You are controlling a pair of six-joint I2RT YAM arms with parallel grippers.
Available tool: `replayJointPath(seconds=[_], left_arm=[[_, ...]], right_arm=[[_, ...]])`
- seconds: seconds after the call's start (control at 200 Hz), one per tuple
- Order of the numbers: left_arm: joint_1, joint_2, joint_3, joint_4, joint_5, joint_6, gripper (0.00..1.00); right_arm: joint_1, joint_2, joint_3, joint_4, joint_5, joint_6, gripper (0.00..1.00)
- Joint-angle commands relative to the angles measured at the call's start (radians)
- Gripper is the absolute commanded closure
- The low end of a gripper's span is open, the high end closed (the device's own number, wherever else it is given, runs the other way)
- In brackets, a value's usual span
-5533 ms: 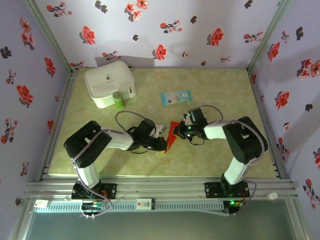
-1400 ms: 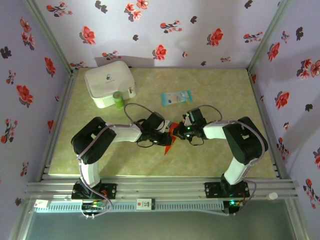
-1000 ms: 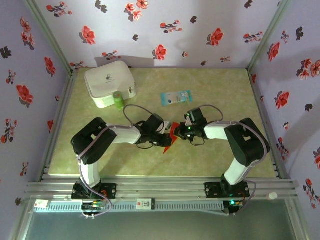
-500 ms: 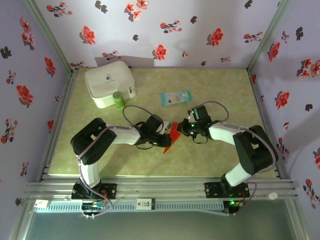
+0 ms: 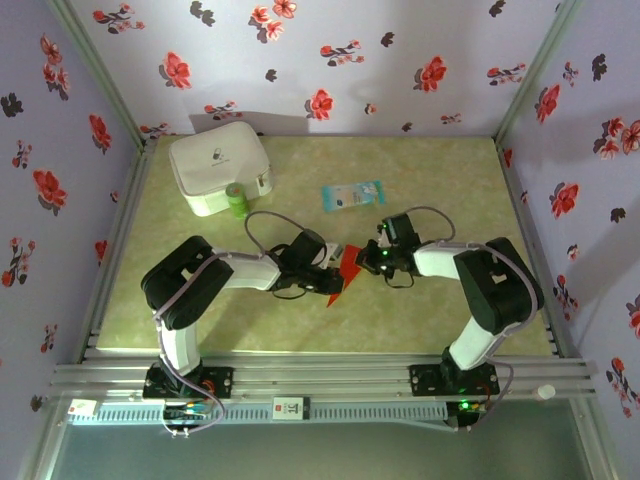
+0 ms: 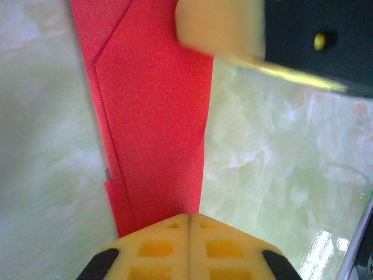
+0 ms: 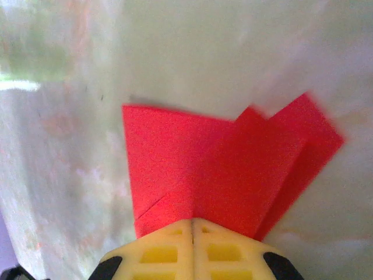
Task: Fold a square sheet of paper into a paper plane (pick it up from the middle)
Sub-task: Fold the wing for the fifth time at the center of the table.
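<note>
Both arms are in tight on the paper in the middle of the desk. The left gripper was already at the paper a few seconds ago; it has since shifted only a little and still sits on the paper's left edge. The right gripper drifted a touch far-right half a second back and has settled again on the far-right end. The red shape itself has hardly budged through all that.

On the left wrist view the jaws are clenched, tip to tip, with a long narrow strip of layered paper running away flat beneath them. It is the same on the right wrist: jaws clenched, with overlapping red flaps fanning out over the desk. The sheet shows broad-face in both, so I read this as closed tips pressing a crease down, not pinching the paper up.

So the folds are stacking up and the outline is already slim, which looks well along.

As for writing, the white case far left carries a small dark mark, and the blue packet has print. Both are too small to read.
</note>
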Motion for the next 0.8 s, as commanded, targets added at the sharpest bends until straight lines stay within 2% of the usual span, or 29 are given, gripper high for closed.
replayJointPath(seconds=[0.0,0.34,0.475,0.685,0.795], left_arm=[[-0.011,0.04,-0.045,-0.104,-0.021,-0.005,1.0],[-0.011,0.041,-0.051,-0.092,-0.007,-0.011,1.0],[-0.011,0.039,-0.052,-0.088,-0.007,-0.013,1.0],[-0.011,0.033,-0.048,-0.082,-0.004,-0.016,1.0],[-0.011,0.033,-0.043,-0.081,0.002,-0.016,1.0]], right_arm=[[-0.044,0.02,-0.018,0.02,0.038,0.025,0.94],[-0.135,0.018,-0.002,-0.023,0.13,0.075,0.95],[-0.162,0.001,0.013,-0.006,0.103,0.08,0.94],[-0.141,-0.158,-0.024,0.026,0.063,0.062,0.91],[-0.078,-0.202,-0.06,0.049,0.037,0.055,0.9]])
